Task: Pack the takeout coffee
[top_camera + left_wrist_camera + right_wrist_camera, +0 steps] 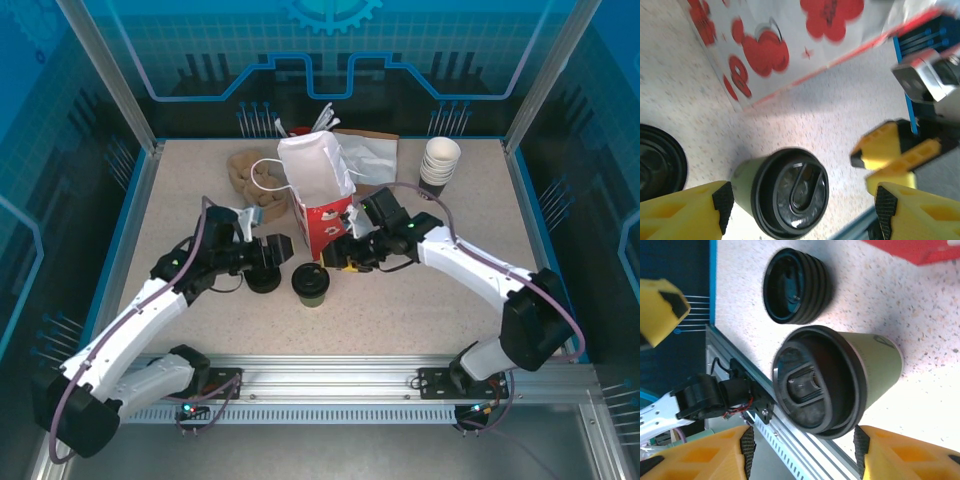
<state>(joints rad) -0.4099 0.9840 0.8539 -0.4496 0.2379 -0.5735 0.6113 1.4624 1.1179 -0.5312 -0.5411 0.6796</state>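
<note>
Standing upright, the takeout coffee [311, 284] is seen just before the open paper bag [318, 200] | squat black piece [264, 278] just beside it | left gripper [800, 210] spread wide, nothing held | right gripper [802, 455] parted, nothing held

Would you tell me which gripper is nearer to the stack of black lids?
Left. The left gripper sits right beside the stack of black lids; the right gripper is across the takeout coffee cup from it.

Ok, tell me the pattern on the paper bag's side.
The paper bag has red flower-like shapes on white; clearest in the left wrist view.
</note>
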